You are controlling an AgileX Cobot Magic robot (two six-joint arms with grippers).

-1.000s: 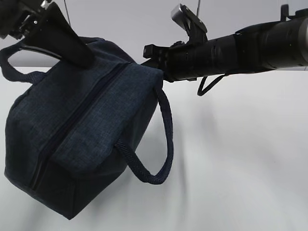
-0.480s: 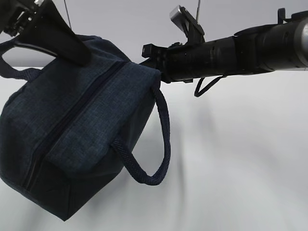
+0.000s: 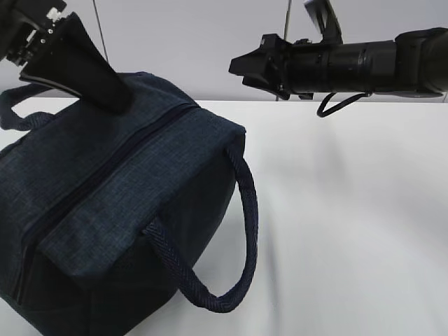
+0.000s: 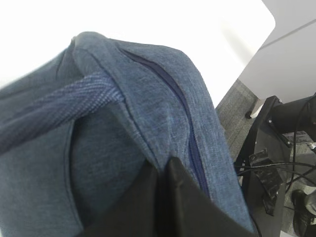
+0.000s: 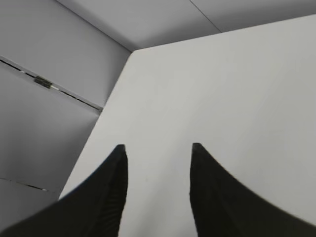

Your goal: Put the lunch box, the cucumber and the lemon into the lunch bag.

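Observation:
The dark navy lunch bag (image 3: 119, 203) fills the left of the exterior view, its top zipper (image 3: 112, 171) closed and one loop handle (image 3: 241, 210) hanging off its near side. My left gripper (image 3: 117, 100) is shut on a fold of the bag's top fabric beside the zipper (image 4: 183, 116); in the left wrist view its jaws (image 4: 161, 167) pinch the cloth below a handle strap (image 4: 69, 98). My right gripper (image 3: 239, 66) hovers apart from the bag, up and to its right, open with nothing between its fingers (image 5: 158, 148). Lunch box, cucumber and lemon are out of view.
The white table (image 3: 350, 210) stretches to the right of the bag. The left wrist view shows the table's edge, then grey floor with a black stand and cables (image 4: 281, 163). The right wrist view shows the table's far corner (image 5: 132, 51) against grey wall panels.
My right gripper has opened, let go of the bag's end and pulled away up and to the right. The bag has sunk lower; my left gripper still pinches its top.

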